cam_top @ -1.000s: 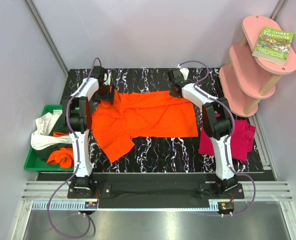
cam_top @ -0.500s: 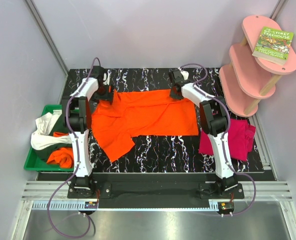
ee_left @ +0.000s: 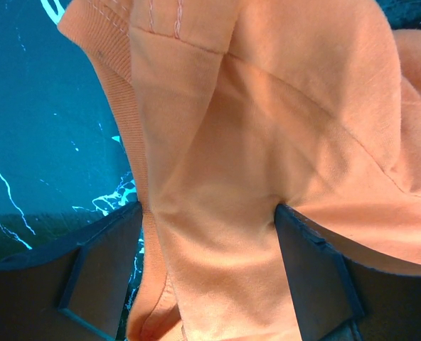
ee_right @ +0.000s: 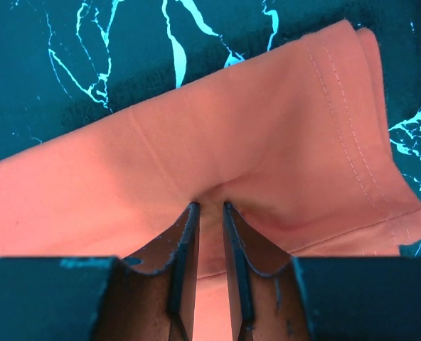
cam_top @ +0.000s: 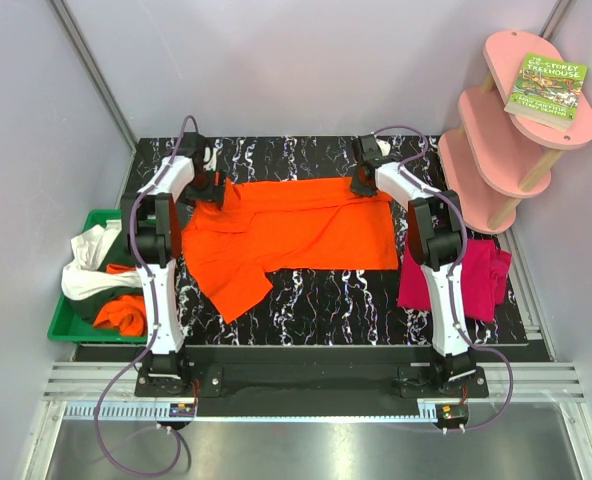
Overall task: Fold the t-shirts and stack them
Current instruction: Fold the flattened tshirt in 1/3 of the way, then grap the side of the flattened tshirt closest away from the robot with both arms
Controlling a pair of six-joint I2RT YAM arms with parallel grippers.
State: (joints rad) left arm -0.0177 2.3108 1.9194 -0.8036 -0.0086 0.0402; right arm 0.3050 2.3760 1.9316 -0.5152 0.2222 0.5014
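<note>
Looking down from the top camera, you see the bright orange cloth t-shirt point(cam_top: 306, 225) spread across the black white-veined marbled table point(cam_top: 316, 300), its far edge running between the two arms and one sleeve trailing toward the near left. Your left gripper point(cam_top: 214, 187) sits at its far left corner, your right gripper point(cam_top: 361, 184) at its far right corner. A magenta-pink cloth t-shirt point(cam_top: 476, 275) lies folded at the table's right edge, just beside the right arm. Left of the table, the green plastic bin point(cam_top: 61, 325) holds a heap of white, dark green and orange cloth t-shirts point(cam_top: 91, 270)

On your left wrist camera, the left gripper point(ee_left: 209, 277) has its fingers point(ee_left: 100, 273) standing wide apart, with a bunched fold of the bright orange cloth t-shirt point(ee_left: 281, 106) filling the gap and touching both; you cannot tell whether they squeeze it

On your right wrist camera, the right gripper point(ee_right: 209, 213) has its fingers point(ee_right: 185, 256) drawn nearly together, pinching a thin fold of the bright orange cloth t-shirt point(ee_right: 281, 142) near its stitched hem corner, which lies on the table point(ee_right: 54, 57)
</note>
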